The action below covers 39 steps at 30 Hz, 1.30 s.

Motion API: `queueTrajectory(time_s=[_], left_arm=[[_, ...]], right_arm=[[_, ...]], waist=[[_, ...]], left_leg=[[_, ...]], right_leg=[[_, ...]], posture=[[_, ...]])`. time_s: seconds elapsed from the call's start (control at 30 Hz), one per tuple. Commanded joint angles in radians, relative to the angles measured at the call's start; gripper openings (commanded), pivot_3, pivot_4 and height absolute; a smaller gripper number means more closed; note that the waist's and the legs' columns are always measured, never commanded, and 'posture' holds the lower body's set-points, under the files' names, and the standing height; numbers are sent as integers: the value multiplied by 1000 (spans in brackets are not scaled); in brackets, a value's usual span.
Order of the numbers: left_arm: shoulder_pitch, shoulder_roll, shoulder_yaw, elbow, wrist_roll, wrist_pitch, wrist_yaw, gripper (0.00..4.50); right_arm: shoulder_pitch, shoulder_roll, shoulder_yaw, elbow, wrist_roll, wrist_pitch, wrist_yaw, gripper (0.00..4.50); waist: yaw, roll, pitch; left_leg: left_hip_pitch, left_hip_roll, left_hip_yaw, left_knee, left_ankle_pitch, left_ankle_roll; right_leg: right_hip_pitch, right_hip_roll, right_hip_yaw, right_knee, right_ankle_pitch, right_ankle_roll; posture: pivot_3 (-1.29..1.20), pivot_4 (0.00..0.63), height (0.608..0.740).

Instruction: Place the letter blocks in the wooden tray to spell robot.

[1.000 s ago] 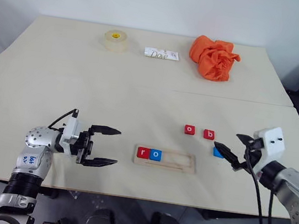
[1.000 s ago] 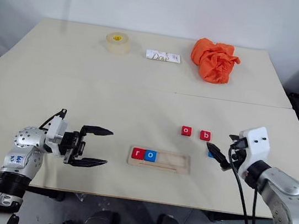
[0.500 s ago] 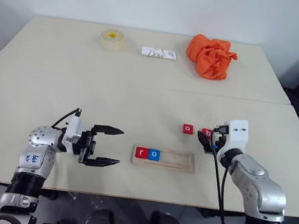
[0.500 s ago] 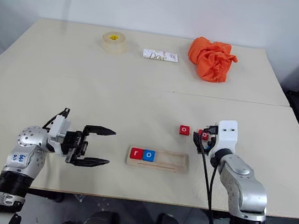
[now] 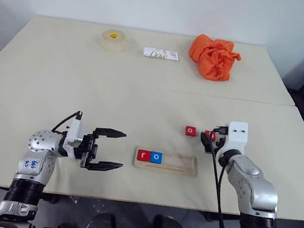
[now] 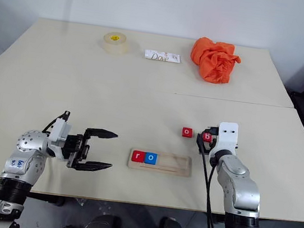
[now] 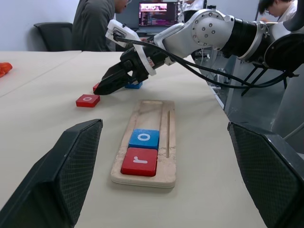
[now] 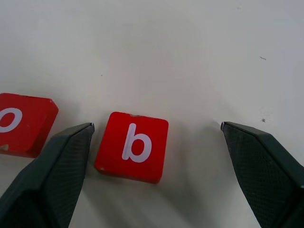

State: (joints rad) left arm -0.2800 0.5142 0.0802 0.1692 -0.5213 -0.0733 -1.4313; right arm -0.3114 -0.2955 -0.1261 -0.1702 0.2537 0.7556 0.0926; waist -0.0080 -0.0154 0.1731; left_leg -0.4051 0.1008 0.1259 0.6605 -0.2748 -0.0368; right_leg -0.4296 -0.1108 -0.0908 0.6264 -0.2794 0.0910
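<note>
The wooden tray (image 5: 167, 162) lies on the tabletop (image 5: 114, 97) near the front edge. Its two leftmost places hold the red r block (image 5: 144, 155) and a blue o block (image 5: 156, 157); the remaining places are bare.

The step in hand is the pickup of the red b block (image 8: 133, 146), the third letter. The right gripper (image 8: 152, 156) is set low over this block with its fingers (image 8: 52, 171) spread wide, one on each side and holding nothing. The block sits off-centre, close to one finger. The red o block (image 5: 191, 131) lies just beside it. A blue block (image 7: 134, 85), probably the t, lies behind the right arm.

The left gripper (image 5: 107, 149) hovers left of the tray, fingers wide apart and empty.

Next move, as judged: centre on the b, close, lift, and set it beside the blue o.
</note>
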Motion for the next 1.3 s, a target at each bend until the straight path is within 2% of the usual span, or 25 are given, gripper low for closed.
queueTrajectory(time_s=[0.03, 0.13, 0.3, 0.33, 0.6, 0.73, 0.87, 1.1, 1.3], left_arm=[[4, 10, 26, -27, -28, -6, 0, 4497], [4, 13, 28, -22, -29, -6, -5, 4500], [-3, 20, 28, -9, -27, -8, -13, 4500], [-6, 20, 29, -6, -27, -8, -15, 4500], [-24, 25, 28, 23, -34, 6, -69, 4500], [-40, 29, 30, 43, -33, 11, -91, 4500], [-59, 33, 24, 74, -26, 10, -109, 4500], [-82, 28, 10, 86, -30, 18, -114, 4500], [-78, 37, 7, 74, -36, 37, -123, 4500]], right_arm=[[-8, 13, -4, -19, -5, 35, -12, 4306], [1, 21, -2, -32, -8, 50, -17, 3601], [-5, 22, 6, -38, -17, 54, -19, 1724], [-9, 22, 5, -41, -17, 55, -20, 1493], [21, -18, -23, -266, 32, 150, 17, 1465], [120, -53, -53, -467, 92, 249, 56, 1465], [281, -79, -123, -664, 150, 357, 81, 1465], [425, 21, -121, -751, 147, 417, 8, 1465], [441, 46, -110, -726, 130, 395, -8, 1465]], waist=[[-1, 0, 0], [-6, 0, 0], [-9, 0, 0], [-9, 0, 0], [-19, 2, 1], [-18, 2, 1], [-13, 2, 1], [-20, 1, 1], [-19, 1, 1]], left_leg=[[0, 0, 0, 0, 0, 0], [0, 0, 0, 0, 0, 0], [0, 0, 0, 0, 0, 0], [0, 0, 0, 0, 0, 0], [-1, 0, 0, -2, 0, 0], [0, 0, 0, -7, 0, 0], [-1, -1, -1, -9, 0, 0], [1, -1, -1, -10, 0, 0], [0, -1, -2, -10, 1, 0]], right_leg=[[0, 0, 0, 0, 0, 0], [0, 0, 0, 0, 0, 0], [0, 0, 0, 0, 0, 0], [0, 0, 0, 0, 0, 0], [-1, 0, 0, -1, 0, 0], [-1, 0, -1, -4, 0, -1], [-1, 0, -1, -6, -1, -1], [-1, 0, -1, -6, -1, -1], [0, 0, -1, -6, -1, -1]], posture=[[0, 150, 740], [0, 150, 740], [0, 150, 740], [0, 150, 740], [0, 150, 740], [0, 150, 740], [0, 150, 740], [0, 150, 740], [0, 150, 740]])
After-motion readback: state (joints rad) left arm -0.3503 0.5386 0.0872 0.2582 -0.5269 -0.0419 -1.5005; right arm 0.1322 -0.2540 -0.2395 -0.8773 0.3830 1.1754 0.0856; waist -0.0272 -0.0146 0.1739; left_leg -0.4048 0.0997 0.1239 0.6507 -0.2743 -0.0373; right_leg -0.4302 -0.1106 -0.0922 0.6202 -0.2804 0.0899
